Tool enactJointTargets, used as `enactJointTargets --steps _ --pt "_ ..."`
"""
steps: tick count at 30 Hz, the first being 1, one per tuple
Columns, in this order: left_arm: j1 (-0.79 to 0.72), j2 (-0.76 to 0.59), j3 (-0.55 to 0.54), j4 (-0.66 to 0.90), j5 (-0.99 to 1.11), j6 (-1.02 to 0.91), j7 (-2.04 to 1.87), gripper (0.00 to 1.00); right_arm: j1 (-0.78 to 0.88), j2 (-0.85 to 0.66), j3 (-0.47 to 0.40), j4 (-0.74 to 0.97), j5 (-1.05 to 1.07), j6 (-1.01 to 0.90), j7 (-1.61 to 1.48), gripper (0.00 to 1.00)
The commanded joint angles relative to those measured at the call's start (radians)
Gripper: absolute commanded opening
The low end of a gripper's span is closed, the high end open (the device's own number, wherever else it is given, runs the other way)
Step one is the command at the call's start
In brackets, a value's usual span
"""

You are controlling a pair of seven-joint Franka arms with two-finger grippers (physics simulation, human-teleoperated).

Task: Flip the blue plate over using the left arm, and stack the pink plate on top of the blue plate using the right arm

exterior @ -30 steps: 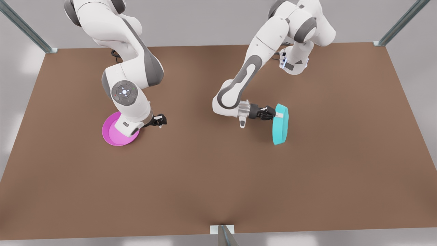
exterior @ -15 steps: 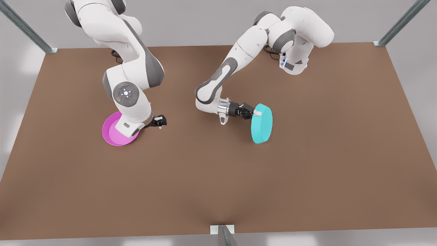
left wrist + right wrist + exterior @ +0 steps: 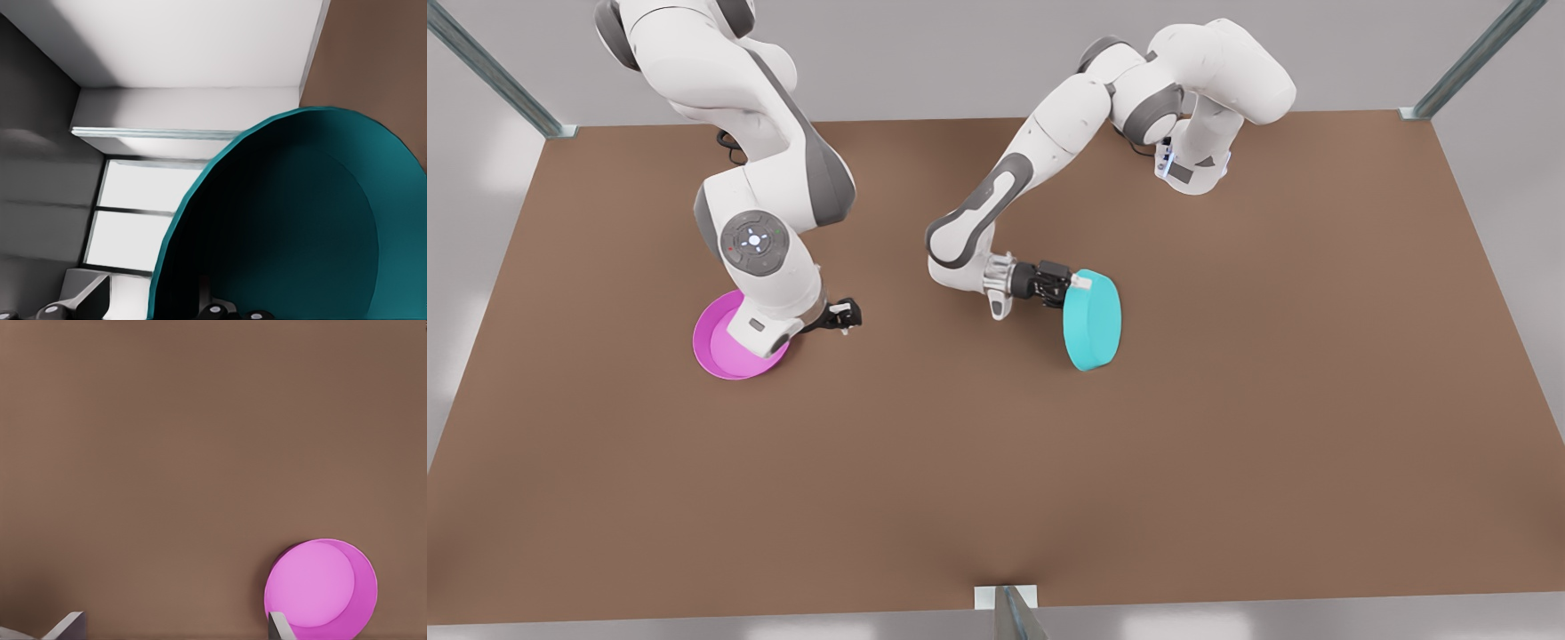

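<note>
A simulated pair of white arms works over a brown desk (image 3: 1227, 444). The left arm (image 3: 996, 204), at the front view's right, reaches across toward the middle of the desk with the left gripper (image 3: 1074, 286) turned sideways, its jaws clenched on the rim of the blue plate (image 3: 1092, 320). The plate stands nearly on edge, its flat underside turned toward the front view's right and its hollow side facing the wrist; from the left wrist view the plate's (image 3: 293, 220) dark turquoise interior looms just past the fingertips (image 3: 213, 309). Whether its lower edge touches the desk cannot be told. The right arm (image 3: 765, 222), at the front view's left, waits with the right gripper (image 3: 843, 315) just above the desk; its jaws are parted. The pink plate (image 3: 734, 348) lies flat and rim-up on the desk beside that gripper, partly covered by the wrist, well apart from the blue plate; the right wrist view shows the pink plate (image 3: 323, 587) resting alone on the brown surface.
</note>
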Motion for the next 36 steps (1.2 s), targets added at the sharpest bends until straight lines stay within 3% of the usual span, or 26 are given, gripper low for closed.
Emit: enactJointTargets --steps 1,5,12,15,19,21,23,24,26,27,28,29,30,31,32,34,36 --pt "-0.002 0.000 -0.001 0.002 -0.040 0.000 0.000 1.00 0.000 0.000 0.001 0.000 0.000 0.000 0.000 1.00" --pt "-0.023 0.021 -0.002 0.089 -0.169 0.003 -0.002 1.00 0.000 0.000 0.001 0.000 0.000 0.000 0.000 1.00" --pt "-0.009 0.035 0.006 0.275 -0.672 0.026 -0.117 1.00 -0.002 -0.003 0.000 0.002 0.000 -0.003 0.000 1.00" --pt "0.044 0.020 0.006 0.318 -1.048 0.221 -0.347 1.00 -0.003 -0.003 0.000 0.020 0.002 -0.003 0.000 1.00" --pt "0.066 -0.055 0.003 0.320 -1.290 0.379 -0.482 1.00 -0.006 0.005 0.001 0.009 0.002 -0.005 -0.011 1.00" --pt "0.110 -0.098 0.003 0.366 -1.451 0.411 -0.541 1.00 -0.011 0.042 0.001 0.021 0.000 -0.001 -0.017 1.00" --pt "0.280 -0.219 0.002 0.389 -1.713 0.413 -0.568 1.00 -0.046 0.042 0.000 0.018 -0.006 -0.044 -0.161 1.00" --pt "0.446 -0.287 0.002 0.390 -1.799 0.342 -0.560 1.00 -0.057 0.058 0.003 0.014 0.003 -0.064 -0.190 1.00" --pt "0.846 -0.371 0.003 0.393 -1.821 0.262 -0.482 1.00 -0.092 0.072 0.000 0.008 0.032 -0.117 -0.295 1.00" --pt "1.105 -0.374 0.008 0.416 -1.787 0.267 -0.298 1.00 -0.172 0.072 0.001 0.009 0.002 -0.112 -0.310 1.00" --pt "1.250 -0.376 0.008 0.419 -1.631 0.279 0.062 1.00 -0.238 0.072 0.003 0.008 0.008 -0.112 -0.313 1.00" --pt "1.262 -0.379 0.006 0.419 -1.337 0.279 0.533 1.00 -0.295 0.080 0.003 0.009 0.012 -0.103 -0.331 1.00" --pt "1.264 -0.460 0.003 0.398 -1.180 0.279 0.843 1.00 -0.340 0.083 0.003 0.009 0.014 -0.100 -0.331 1.00" --pt "1.264 -0.576 0.008 0.302 -1.155 0.279 0.926 1.00 -0.376 0.086 0.003 0.009 0.032 -0.100 -0.331 1.00" --pt "1.259 -0.809 0.003 0.096 -1.137 0.288 0.927 1.00 -0.426 0.095 0.003 0.005 0.034 -0.100 -0.333 1.00" --pt "1.203 -0.963 0.002 -0.018 -1.083 0.291 0.930 1.00 -0.474 0.100 0.006 -0.038 0.035 -0.104 -0.337 1.00" --pt "1.184 -0.986 -0.020 -0.152 -1.040 0.415 0.925 1.00 -0.476 0.088 0.009 -0.133 0.038 -0.101 -0.336 1.00"
